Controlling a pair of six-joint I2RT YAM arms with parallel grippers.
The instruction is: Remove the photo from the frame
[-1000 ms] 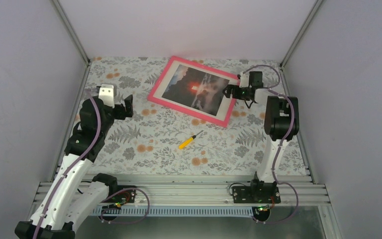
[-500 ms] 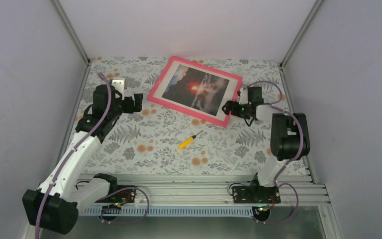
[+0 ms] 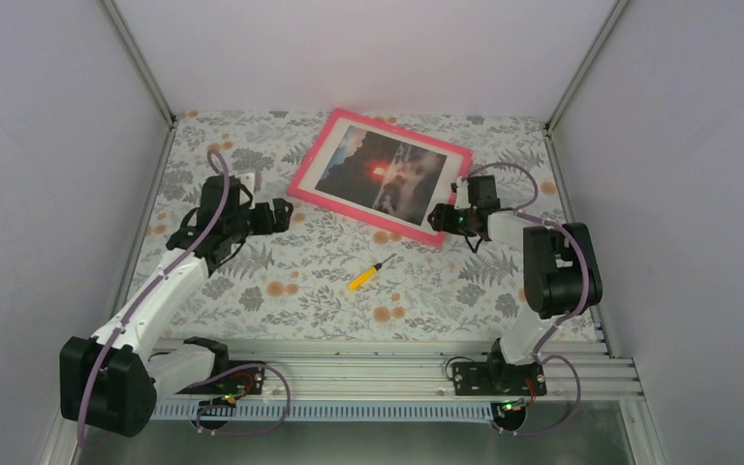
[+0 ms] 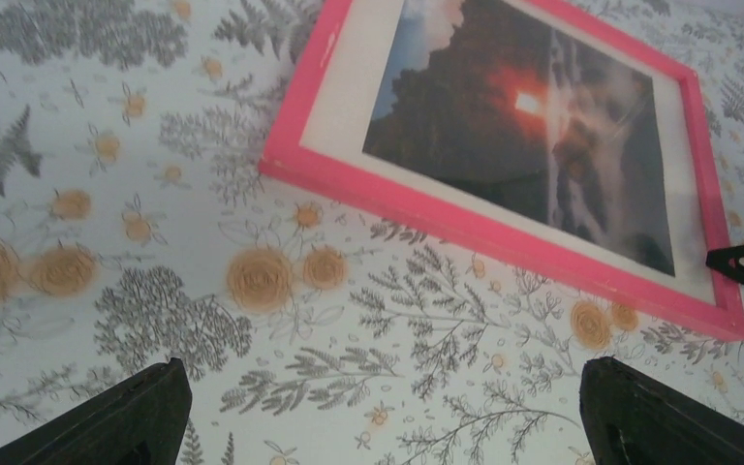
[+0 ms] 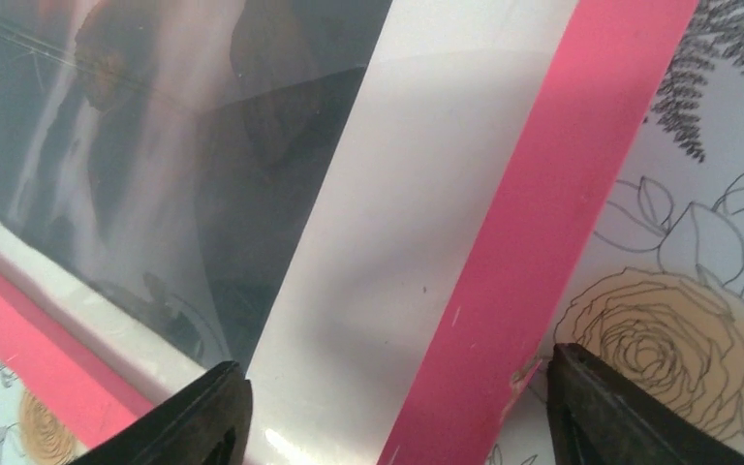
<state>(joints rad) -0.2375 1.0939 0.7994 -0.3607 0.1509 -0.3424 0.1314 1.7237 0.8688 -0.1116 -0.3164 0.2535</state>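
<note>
Floral bench (image 3: 281,291) between pale walls (image 3: 349,48).
The frame (image 4: 446,215) lies flat; left fingers (image 4: 136,417) spread wide, right fingers (image 5: 203,417) closing.

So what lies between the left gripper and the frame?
Only floral tablecloth, with nothing on it, separates the open left gripper from the frame; the left wrist view shows this.

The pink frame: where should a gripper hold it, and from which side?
Probably the pink border of the frame at its near right corner, from the right: it lies flat, face up, so only the rim offers purchase, and the closing right gripper straddles that border.
</note>
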